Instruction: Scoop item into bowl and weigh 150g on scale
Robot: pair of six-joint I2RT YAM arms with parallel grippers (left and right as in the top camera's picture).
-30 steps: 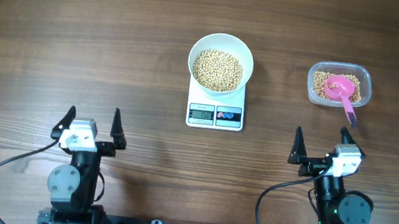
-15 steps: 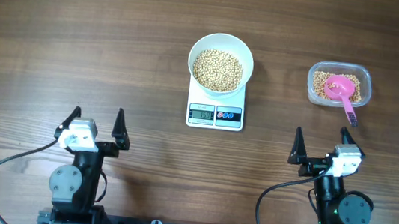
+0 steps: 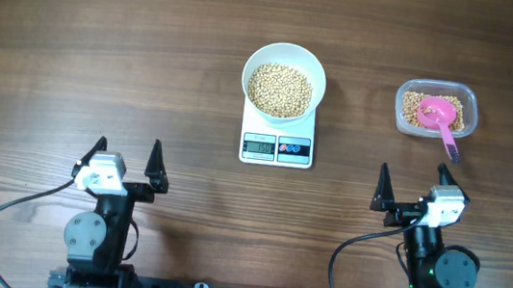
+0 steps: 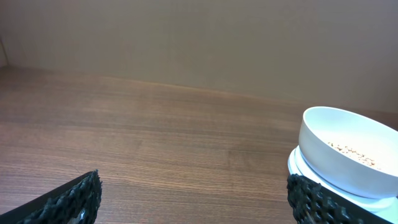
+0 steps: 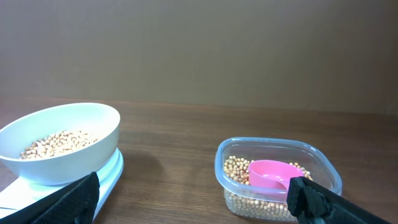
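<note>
A white bowl (image 3: 286, 63) holding many beige beans (image 3: 280, 90) stands on the small white scale (image 3: 276, 147), whose grey display is lit. The same bowl (image 4: 348, 152) shows at the right of the left wrist view, and as the bowl (image 5: 59, 143) on the scale (image 5: 109, 174) in the right wrist view. My left gripper (image 3: 126, 157) is open near the front left, far from the scale, nothing between its fingers. My right gripper (image 3: 414, 181) is open at the front right, empty. More beans (image 5: 239, 169) lie in a clear tub.
A clear plastic tub (image 3: 437, 108) stands right of the scale, with a pink scoop (image 3: 439, 116) resting in it, handle pointing toward the front. In the right wrist view the tub (image 5: 278, 177) and scoop (image 5: 272, 173) sit just beyond my right fingers.
The left gripper has shifted slightly to the right. The right arm, bowl, scale and tub have not moved.
</note>
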